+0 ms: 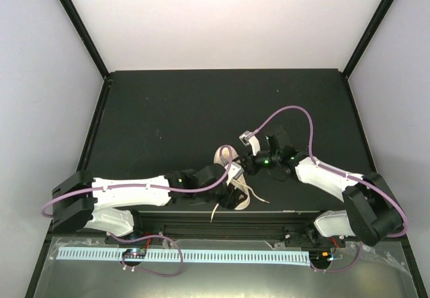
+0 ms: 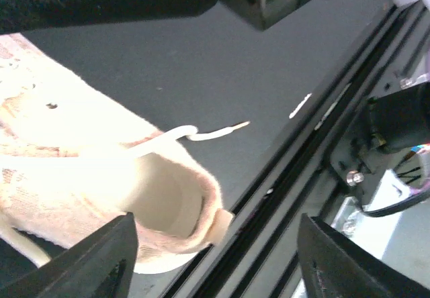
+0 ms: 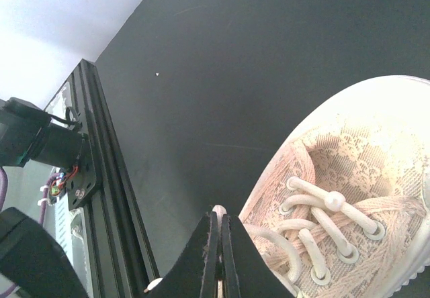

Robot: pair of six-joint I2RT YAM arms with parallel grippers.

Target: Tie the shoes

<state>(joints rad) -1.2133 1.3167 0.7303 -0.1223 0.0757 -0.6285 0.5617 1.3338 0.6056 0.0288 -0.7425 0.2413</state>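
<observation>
Pink-beige knit sneaker [image 1: 227,158], lower middle of the top view; looks light and squishy, probably slides if nudged. Better pinching the limp cream laces [image 3: 316,207]. Seeing spread jaws on the left gripper [image 2: 215,225] by the heel [image 2: 176,201], pressed-together ones on the right gripper [image 3: 218,219].

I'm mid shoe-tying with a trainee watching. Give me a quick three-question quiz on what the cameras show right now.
1. True or false: the left gripper is shut.
2. In the right wrist view, the right gripper is: A) spread wide open; B) shut, its tip beside the sneaker; C) out of view.
3. Fill in: the left wrist camera looks into the sneaker's ___ opening.
Key: 1 false, its fingers stand wide apart; 2 B; 3 heel.
</observation>
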